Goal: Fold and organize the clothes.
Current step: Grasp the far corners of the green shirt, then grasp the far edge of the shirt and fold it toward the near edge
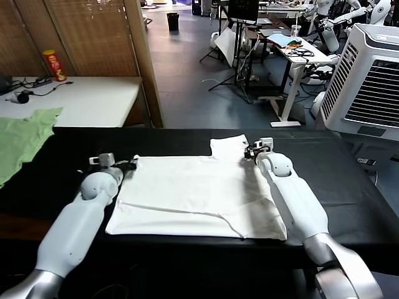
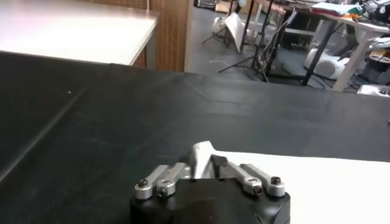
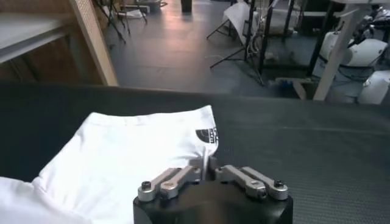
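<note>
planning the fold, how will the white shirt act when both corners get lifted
Probably floppy: the shirt lies flat and creased on the table, so it should sag between the left gripper and right gripper. Likely light, since thin fingers pinch its edge. It may drag along the table.

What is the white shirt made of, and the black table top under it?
The T-shirt looks like soft matte cotton knit: it creases and lies limp. The table seems covered in black, faintly shiny sheet, perhaps vinyl or rubber; I cannot tell for sure.
</note>
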{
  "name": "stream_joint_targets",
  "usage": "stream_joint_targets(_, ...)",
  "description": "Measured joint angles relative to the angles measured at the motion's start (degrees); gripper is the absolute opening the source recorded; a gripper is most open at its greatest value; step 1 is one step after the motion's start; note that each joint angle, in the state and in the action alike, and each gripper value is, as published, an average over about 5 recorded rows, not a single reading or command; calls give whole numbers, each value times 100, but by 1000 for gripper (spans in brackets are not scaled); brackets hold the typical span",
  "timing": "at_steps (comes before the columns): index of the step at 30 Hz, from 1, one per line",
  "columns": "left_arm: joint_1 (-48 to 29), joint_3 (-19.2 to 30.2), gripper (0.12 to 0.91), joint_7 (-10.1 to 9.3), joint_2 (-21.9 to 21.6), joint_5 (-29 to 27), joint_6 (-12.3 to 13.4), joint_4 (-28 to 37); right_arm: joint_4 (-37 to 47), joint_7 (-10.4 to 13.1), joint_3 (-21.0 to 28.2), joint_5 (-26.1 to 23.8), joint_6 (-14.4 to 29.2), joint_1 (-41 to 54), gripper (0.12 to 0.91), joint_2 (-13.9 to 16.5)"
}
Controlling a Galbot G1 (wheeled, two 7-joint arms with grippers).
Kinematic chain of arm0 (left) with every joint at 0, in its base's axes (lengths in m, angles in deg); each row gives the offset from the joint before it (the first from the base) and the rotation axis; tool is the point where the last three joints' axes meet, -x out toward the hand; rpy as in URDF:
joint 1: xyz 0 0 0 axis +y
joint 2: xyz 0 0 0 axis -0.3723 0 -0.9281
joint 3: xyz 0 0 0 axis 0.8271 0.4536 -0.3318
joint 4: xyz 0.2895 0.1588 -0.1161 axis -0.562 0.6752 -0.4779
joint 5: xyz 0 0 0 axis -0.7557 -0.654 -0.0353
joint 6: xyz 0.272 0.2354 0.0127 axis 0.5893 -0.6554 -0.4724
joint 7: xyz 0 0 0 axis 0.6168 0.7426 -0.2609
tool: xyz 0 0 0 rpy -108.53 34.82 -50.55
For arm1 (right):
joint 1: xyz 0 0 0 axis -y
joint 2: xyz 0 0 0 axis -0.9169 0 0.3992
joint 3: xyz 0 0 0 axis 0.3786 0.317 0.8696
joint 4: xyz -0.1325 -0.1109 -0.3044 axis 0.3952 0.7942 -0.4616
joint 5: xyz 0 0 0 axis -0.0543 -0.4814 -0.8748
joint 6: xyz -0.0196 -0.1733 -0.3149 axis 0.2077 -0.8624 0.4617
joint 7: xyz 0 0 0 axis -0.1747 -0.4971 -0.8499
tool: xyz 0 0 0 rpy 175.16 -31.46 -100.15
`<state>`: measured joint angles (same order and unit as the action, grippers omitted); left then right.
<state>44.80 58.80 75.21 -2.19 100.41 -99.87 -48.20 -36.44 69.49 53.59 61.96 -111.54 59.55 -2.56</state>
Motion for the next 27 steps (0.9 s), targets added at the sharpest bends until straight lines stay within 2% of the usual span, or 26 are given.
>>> stream_joint_targets(6,94,-107,129,18,-16,-10,103,-151,-605,-17,-83,173,232,-264,122,257)
stream_joint_targets(12,364,-285,129,-26,-188,32,166,-611,-1709,-106,-239,349,142,-844,122,691)
stream_joint_targets(17,883,-558,129,-65,-453,123,172,-1392,-2749,-89,-438,470,-142,-1516,122,1067)
stream_joint_targets(27,2315,-1165,129,-270,-1059,232,146,-3041,-4574,404,-896,532,-1143,-2930,122,1628)
